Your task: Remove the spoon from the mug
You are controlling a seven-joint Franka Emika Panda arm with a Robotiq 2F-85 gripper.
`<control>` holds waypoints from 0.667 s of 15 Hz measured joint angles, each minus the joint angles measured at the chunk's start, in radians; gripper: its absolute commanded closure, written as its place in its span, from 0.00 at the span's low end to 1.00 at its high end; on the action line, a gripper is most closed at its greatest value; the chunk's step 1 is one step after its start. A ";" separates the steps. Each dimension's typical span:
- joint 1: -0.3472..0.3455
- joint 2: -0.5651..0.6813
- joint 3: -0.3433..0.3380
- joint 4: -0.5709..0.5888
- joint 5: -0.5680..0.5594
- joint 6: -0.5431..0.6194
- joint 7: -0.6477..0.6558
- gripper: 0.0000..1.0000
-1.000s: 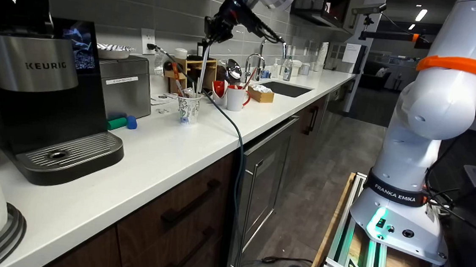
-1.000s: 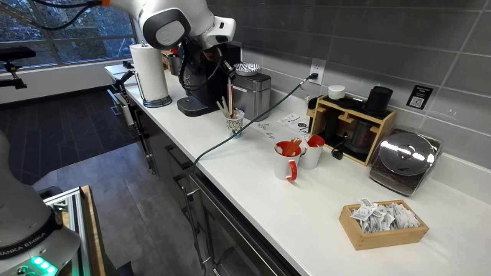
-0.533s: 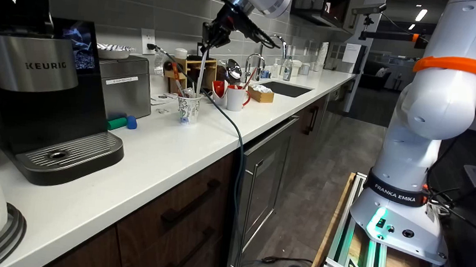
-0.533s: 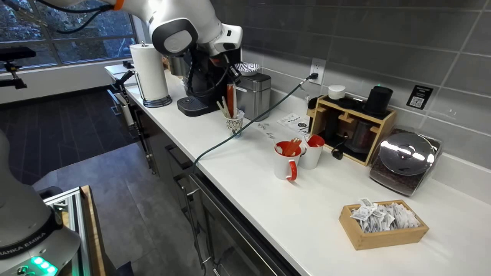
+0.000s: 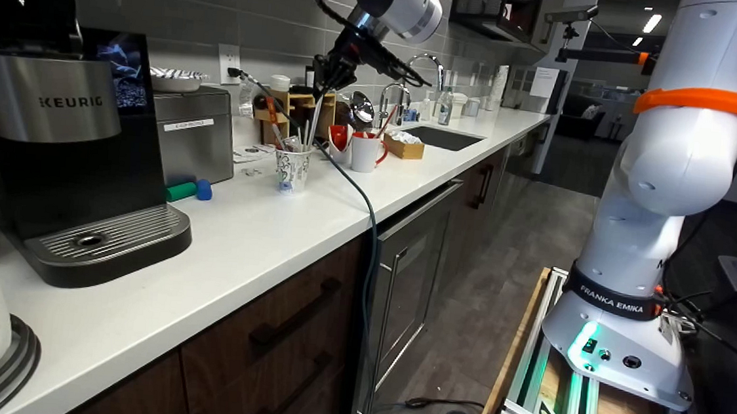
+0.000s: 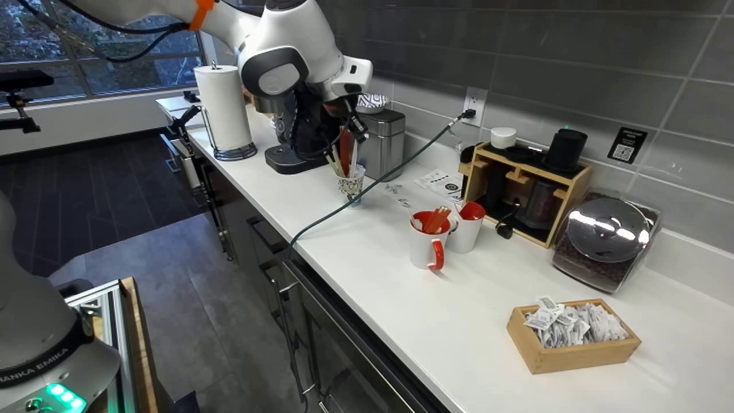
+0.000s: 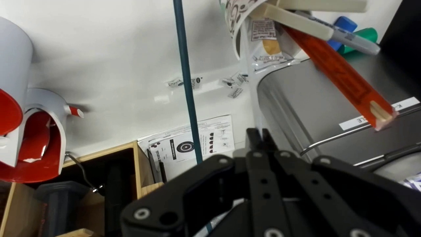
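Observation:
A patterned paper cup (image 5: pixel 291 173) stands upright on the counter, holding stirrers, a marker, packets and a wrapped orange item. It also shows in an exterior view (image 6: pixel 350 184) and the wrist view (image 7: pixel 237 14). A long pale plastic piece, seemingly the spoon (image 7: pixel 254 93), rises from the cup; its lower end is hidden inside. My gripper (image 7: pixel 258 133) is shut on its upper end, above the cup; it also shows in an exterior view (image 5: pixel 322 90). A white mug with red inside (image 6: pixel 427 252) stands apart, holding orange-wrapped sticks, beside another white mug (image 6: pixel 463 236).
A green cable (image 6: pixel 373 186) crosses the counter beside the cup. A coffee maker (image 5: pixel 69 164) and a steel box (image 5: pixel 196 134) stand near the cup. A wooden organizer (image 6: pixel 476 183) stands against the wall. A wooden packet box (image 6: pixel 573 353) sits further along.
My gripper has come down toward the paper cup, and less of the pale piece shows above the rim. In an exterior view the arm has moved right and down. The cup stays put.

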 measured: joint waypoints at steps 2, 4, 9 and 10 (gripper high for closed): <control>-0.006 0.022 0.000 -0.002 -0.017 -0.003 0.003 0.66; -0.011 0.040 0.001 -0.003 -0.036 -0.018 0.005 0.51; -0.020 0.052 0.007 0.000 -0.052 -0.105 0.004 0.13; -0.022 0.051 0.009 0.002 -0.052 -0.125 0.003 0.06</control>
